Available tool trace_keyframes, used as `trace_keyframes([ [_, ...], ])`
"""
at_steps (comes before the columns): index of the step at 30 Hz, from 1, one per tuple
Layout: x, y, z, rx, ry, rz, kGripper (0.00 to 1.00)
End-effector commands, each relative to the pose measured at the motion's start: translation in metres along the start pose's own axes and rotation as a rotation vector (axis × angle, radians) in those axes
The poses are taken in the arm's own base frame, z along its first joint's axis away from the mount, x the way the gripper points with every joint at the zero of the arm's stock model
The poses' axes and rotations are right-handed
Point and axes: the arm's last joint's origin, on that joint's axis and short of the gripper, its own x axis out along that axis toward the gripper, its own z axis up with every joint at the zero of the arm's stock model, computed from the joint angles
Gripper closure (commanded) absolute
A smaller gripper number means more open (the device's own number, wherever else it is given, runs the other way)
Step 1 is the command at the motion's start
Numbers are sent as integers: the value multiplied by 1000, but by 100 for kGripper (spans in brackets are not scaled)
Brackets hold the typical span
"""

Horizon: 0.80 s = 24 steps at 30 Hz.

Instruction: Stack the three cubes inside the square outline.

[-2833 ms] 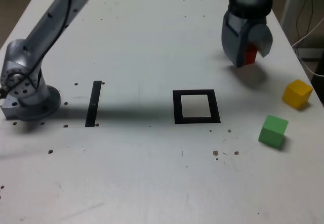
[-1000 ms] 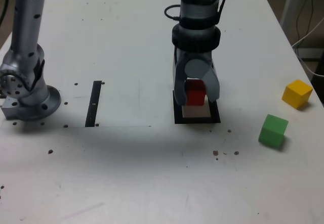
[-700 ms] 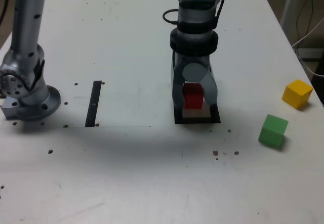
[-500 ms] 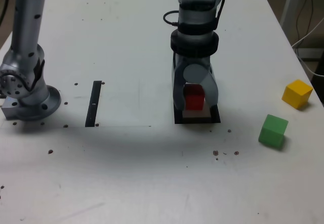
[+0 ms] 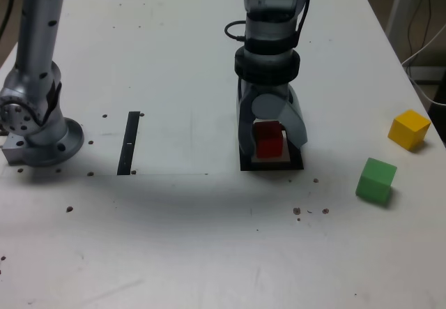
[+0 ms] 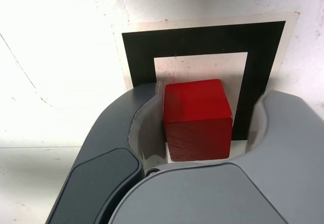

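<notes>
Grey gripper [image 5: 272, 140]: jaws now spreading, letting go | matte red cube [image 6: 197, 119]: sitting inside black tape square outline [image 6: 260, 72], lowered since a second ago | yellow cube [image 5: 409, 129], green cube [image 5: 376, 181]: waiting at 3 o'clock.

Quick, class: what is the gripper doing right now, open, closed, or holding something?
Gripper: open around the red cube, with a gap showing on the right side; the cube sits inside the square outline.

My fingers [image 6: 126, 133] stand apart around the red cube [image 5: 268, 140]; a gap shows on the right side in the wrist view. Yellow cube [image 5: 409, 129] and green cube [image 5: 376, 181] sit well apart on the exterior view's right, open worktop [image 5: 209, 239] around them.
</notes>
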Motion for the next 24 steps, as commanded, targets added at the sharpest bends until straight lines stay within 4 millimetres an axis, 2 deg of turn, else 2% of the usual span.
trace_keyframes([
  [1, -2, -1, -2, 4, -4, 1, 0],
  [7, -12, -1, -13, 1, -25, 16, 0],
  [15, -39, -1, -32, -22, -48, 76, 0],
  [20, -54, -1, -28, -21, -42, 100, 0],
  [24, -61, -1, -17, -3, -39, 106, 0],
])
